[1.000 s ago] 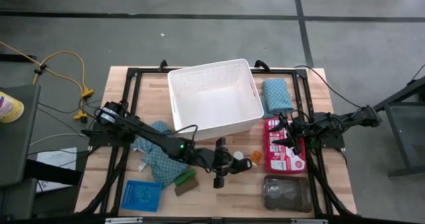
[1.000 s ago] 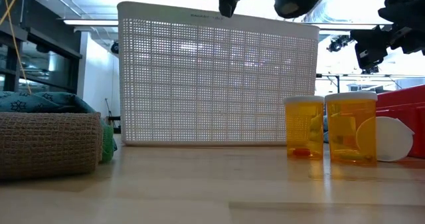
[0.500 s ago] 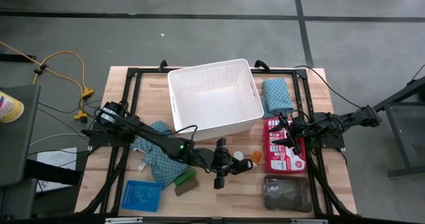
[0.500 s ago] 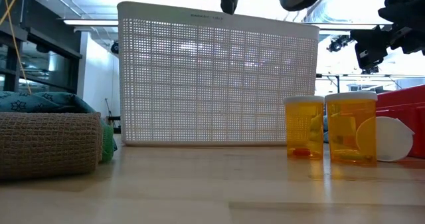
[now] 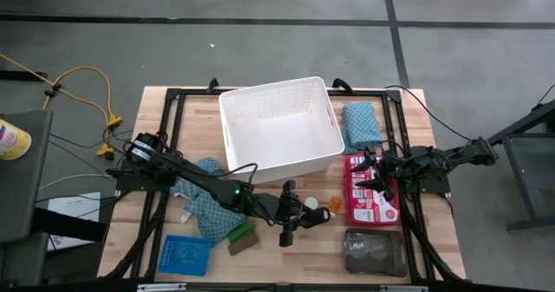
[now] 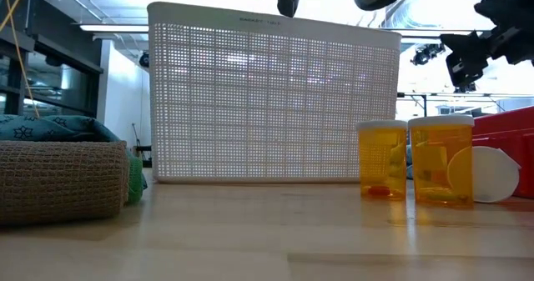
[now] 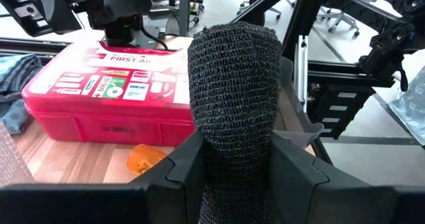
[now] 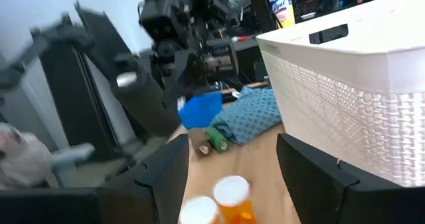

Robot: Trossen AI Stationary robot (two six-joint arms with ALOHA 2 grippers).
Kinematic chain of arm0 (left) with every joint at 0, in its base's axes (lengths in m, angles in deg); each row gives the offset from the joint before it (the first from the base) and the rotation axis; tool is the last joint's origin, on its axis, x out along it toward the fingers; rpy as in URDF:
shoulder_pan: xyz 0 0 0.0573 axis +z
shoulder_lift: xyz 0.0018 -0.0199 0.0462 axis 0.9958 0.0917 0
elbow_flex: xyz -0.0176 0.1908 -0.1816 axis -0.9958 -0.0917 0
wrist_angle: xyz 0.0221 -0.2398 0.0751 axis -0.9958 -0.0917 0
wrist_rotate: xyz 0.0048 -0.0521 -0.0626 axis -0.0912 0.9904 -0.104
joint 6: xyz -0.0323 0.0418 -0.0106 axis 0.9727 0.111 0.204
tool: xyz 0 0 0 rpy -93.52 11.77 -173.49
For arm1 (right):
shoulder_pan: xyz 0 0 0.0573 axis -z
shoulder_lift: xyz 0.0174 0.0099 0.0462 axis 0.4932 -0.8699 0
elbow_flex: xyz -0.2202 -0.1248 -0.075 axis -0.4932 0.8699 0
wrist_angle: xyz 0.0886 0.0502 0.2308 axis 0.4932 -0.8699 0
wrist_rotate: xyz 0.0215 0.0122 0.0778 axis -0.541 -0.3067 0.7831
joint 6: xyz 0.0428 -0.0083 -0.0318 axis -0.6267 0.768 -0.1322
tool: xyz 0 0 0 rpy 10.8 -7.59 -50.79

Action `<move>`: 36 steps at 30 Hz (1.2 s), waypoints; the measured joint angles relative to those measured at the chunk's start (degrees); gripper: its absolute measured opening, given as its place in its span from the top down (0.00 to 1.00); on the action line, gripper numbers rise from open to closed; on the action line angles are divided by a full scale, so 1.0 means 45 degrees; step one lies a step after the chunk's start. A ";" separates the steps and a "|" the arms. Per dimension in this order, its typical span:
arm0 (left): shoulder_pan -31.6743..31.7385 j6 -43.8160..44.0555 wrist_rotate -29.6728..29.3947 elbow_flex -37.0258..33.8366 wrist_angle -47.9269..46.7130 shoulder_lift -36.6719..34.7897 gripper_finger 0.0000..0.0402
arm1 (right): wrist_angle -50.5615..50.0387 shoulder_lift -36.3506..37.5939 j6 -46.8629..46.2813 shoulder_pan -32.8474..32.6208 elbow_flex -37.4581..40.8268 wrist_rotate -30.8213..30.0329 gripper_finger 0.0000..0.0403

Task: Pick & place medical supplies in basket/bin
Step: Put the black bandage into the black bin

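My left gripper (image 5: 301, 214) hangs above the table's middle, in front of the white lattice basket (image 5: 276, 86), shut on a dark bandage roll (image 7: 232, 84). Below and beyond it stand two orange pill bottles (image 6: 381, 160) with a white round cap (image 6: 494, 174) leaning beside them. One teal cloth (image 5: 212, 198) lies left of the gripper and another (image 5: 362, 123) lies right of the basket. Green and brown oblong pieces (image 5: 243, 233) lie near the front. My right gripper (image 5: 380, 175) hovers open over a red first-aid case (image 5: 371, 197), with nothing between its fingers (image 8: 312, 174). My left gripper pinches the dark bandage roll between its two fingers, which press on the roll's opposite sides (image 7: 199, 151) at its lower part. The fingers come in nearly level from the table's left. The roll sticks up out of them, lifted clear of the table.
A small blue mesh tray (image 5: 185, 255) sits at the front left and a grey see-through tray (image 5: 375, 253) at the front right. A black frame (image 5: 173, 97) runs round the tabletop. Bare wood lies in front of the basket.
My right gripper has rolled a little about its own line without leaving its place over the red case. My left gripper has kept its hold on the roll and stayed where it was.
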 joint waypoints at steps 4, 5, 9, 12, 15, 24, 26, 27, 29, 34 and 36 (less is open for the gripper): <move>0.0000 0.0000 0.0000 0.0000 0.0000 0.0002 0.69 | 0.0261 0.0000 -0.0035 0.0000 -0.0005 0.0053 0.46; 0.0000 0.0000 0.0000 0.0000 0.0000 0.0002 0.69 | 0.0305 0.0002 -0.0035 -0.0005 0.0000 0.0053 0.46; 0.0000 0.0000 0.0000 0.0000 0.0000 0.0002 0.69 | 0.0706 0.0000 -0.0298 -0.0033 0.0000 0.0053 0.46; 0.0002 0.0000 0.0000 0.0000 0.0005 0.0002 0.69 | 0.1280 -0.0237 -0.0324 -0.0180 0.0000 0.0053 0.46; 0.0000 0.0000 0.0000 0.0000 0.0005 0.0002 0.69 | 0.2139 -0.0668 -0.0329 -0.0440 -0.0004 0.0058 0.46; 0.0000 -0.0005 0.0000 0.0000 0.0005 0.0007 0.69 | 0.4690 -0.2601 -0.0203 -0.1470 -0.0409 0.0954 0.46; 0.0000 -0.0005 0.0000 0.0000 0.0005 0.0007 0.69 | 0.5325 -0.2989 0.0123 -0.1698 -0.0613 0.1308 0.46; 0.0000 -0.0005 -0.0001 0.0000 0.0005 0.0007 0.69 | 0.5580 -0.3192 0.0323 -0.1814 -0.0684 0.1431 0.46; 0.0000 -0.0005 -0.0005 0.0000 0.0000 0.0007 0.69 | 0.5768 -0.3537 0.0585 -0.2047 -0.0760 0.1504 0.46; 0.0000 -0.0005 -0.0005 0.0000 0.0005 0.0007 0.69 | 0.6350 -0.4288 0.0764 -0.2471 -0.0860 0.1160 0.46; 0.0000 0.0005 -0.0005 -0.0004 0.0005 0.0007 0.69 | 0.6600 -0.4577 0.0769 -0.2634 -0.0860 0.0795 0.46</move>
